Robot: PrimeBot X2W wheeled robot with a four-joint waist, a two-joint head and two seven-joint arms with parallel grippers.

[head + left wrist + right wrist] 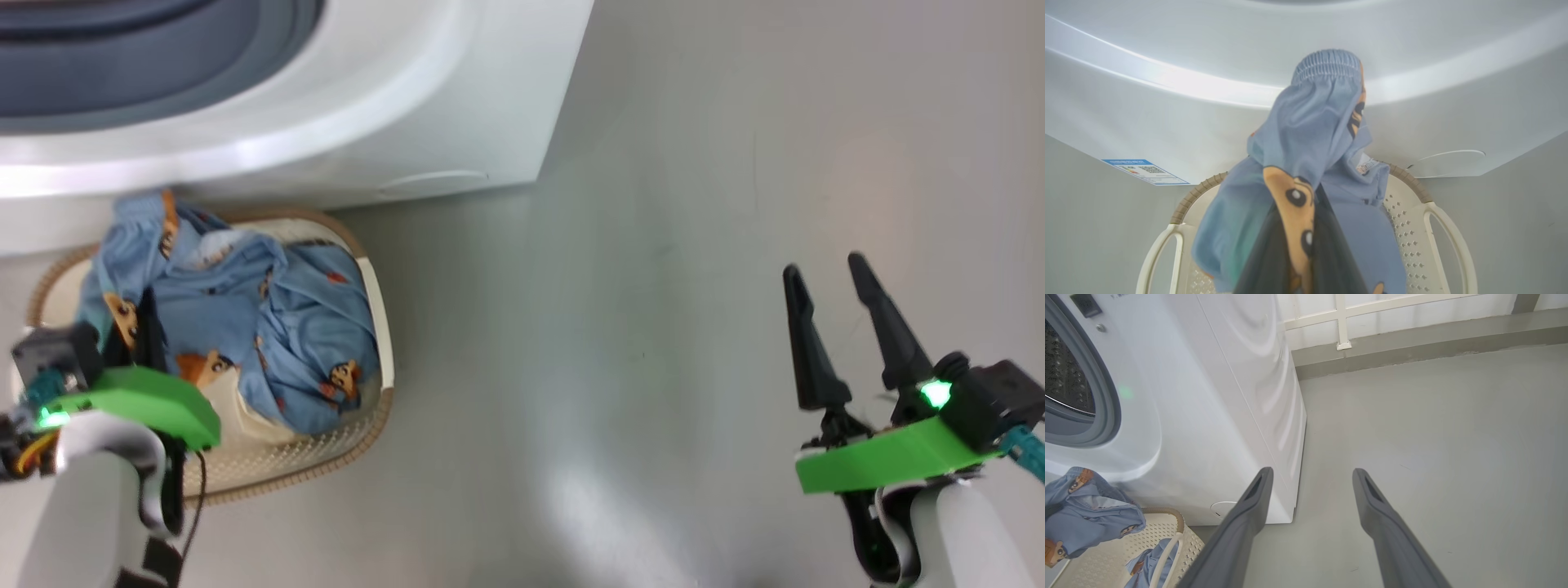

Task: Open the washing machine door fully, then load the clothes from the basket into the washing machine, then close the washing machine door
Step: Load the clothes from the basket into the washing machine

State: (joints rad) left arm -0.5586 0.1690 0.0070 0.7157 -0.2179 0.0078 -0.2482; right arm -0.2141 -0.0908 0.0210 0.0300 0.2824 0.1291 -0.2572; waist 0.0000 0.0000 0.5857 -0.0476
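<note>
Left gripper [1298,228]: the jaws are pinched tight on a fold of the clothes [269,327], light blue fabric with orange cartoon patches. The pinch takes a bunched fold rather than an edge, which I judge the better way to make the whole garment follow the lift. In the left wrist view the cloth stands up from the fingers, its elastic hem uppermost.

Right gripper [824,269]: jaws spread wide and holding nothing. It hangs over bare floor [653,327], well apart from the load, which I judge keeps it clear of the left arm's path.

The basket [326,449] sits on the floor just in front of the washing machine [457,98], below its left front. The clothes rise above the basket's brown rim, and a second blue piece lies inside against its right wall.

Beyond it, the grey-blue gasket [1106,416] and perforated steel drum [1065,375] stand uncovered. I judge door opening complete and loading under way. Risk: trailing fabric may snag the basket rim.
</note>
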